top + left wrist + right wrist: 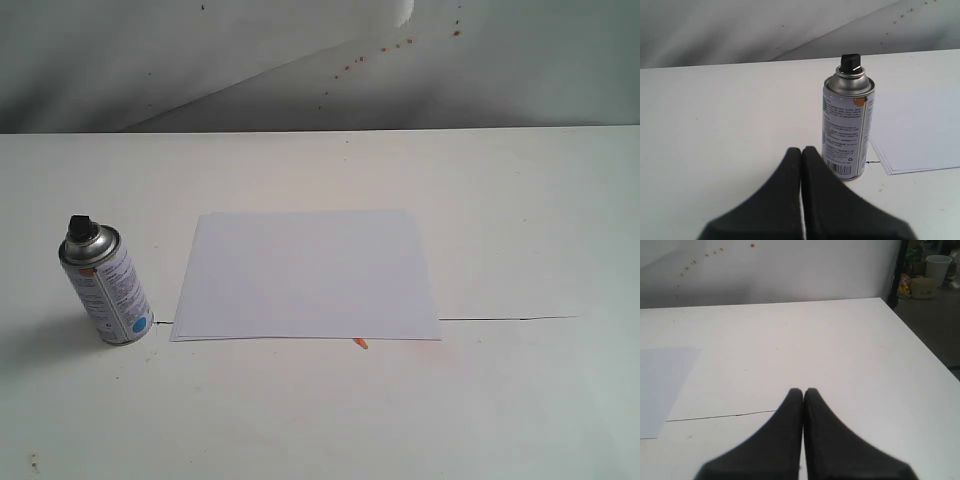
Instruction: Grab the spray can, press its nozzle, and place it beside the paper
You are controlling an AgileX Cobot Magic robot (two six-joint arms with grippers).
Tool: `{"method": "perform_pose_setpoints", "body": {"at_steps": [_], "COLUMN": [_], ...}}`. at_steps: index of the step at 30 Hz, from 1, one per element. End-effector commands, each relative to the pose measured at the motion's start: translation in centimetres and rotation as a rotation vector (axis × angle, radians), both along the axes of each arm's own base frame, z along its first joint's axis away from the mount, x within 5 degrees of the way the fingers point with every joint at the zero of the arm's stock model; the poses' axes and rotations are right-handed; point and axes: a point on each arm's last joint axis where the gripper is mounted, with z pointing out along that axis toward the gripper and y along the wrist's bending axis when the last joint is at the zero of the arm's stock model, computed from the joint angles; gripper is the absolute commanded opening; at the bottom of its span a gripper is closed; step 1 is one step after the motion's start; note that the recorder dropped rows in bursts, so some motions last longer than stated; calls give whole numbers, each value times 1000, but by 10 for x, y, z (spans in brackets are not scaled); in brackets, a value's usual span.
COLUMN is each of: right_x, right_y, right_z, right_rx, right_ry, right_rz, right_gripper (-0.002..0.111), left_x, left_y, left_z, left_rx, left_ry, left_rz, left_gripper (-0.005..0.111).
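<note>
The silver spray can [107, 288] stands upright on the white table, just left of the paper [308, 275], and carries its black nozzle [79, 227] on top. The left wrist view shows the can [846, 130] and nozzle [850, 62] close ahead, slightly to one side of my left gripper [801, 150], which is shut and empty, apart from the can. A corner of the paper [920, 130] lies beyond the can. My right gripper [803, 391] is shut and empty over bare table, with the paper's edge [662, 385] off to its side. Neither gripper appears in the exterior view.
A thin dark line [505, 319] runs across the table from the paper's near right corner. A small orange mark [360, 343] sits at the paper's near edge. The table's side edge [920, 337] drops off beyond my right gripper, with clutter on the floor past it.
</note>
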Motion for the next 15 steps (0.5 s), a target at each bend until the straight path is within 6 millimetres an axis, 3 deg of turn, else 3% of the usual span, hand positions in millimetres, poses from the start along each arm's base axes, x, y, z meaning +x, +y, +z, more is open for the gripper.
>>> {"method": "perform_pose_setpoints", "body": {"at_steps": [1,15], "right_x": [0,0], "right_y": [0,0], "right_z": [-1,-1], "right_rx": [-16,-16], "right_ry": [-2,-2], "right_rz": [-3,-3], "right_gripper": [0,0], "left_x": [0,1], "left_y": [0,2], "left_z": [1,1], "left_rx": [-3,63], "left_ry": [-20,-32], "left_rz": [3,8], "left_gripper": [0,0]}}
